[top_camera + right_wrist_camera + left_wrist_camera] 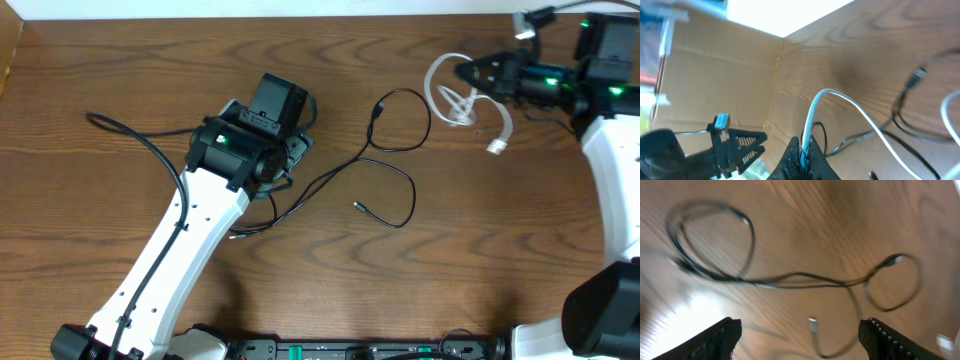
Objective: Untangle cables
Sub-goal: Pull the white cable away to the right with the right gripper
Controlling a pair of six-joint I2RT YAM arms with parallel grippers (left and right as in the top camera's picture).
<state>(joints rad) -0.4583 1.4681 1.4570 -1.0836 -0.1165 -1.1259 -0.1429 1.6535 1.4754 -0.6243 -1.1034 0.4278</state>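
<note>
The black cable (338,166) lies loose across the middle of the table, with one loop near its plug (380,108). My left gripper (293,152) hovers above its left part. In the left wrist view the black cable (790,275) snakes over the wood, and the left gripper (800,325) is open with only a plug end (812,322) below the gap. The white cable (432,85) hangs curled at the right. My right gripper (462,72) is shut on it. Up close, the white cable (829,90) rises from between the closed right gripper (803,150).
A cardboard wall (725,75) stands at the table's left end. The white cable's plug (497,147) hangs free toward the right arm (610,170). A thick black arm wire (150,150) trails left of the left arm.
</note>
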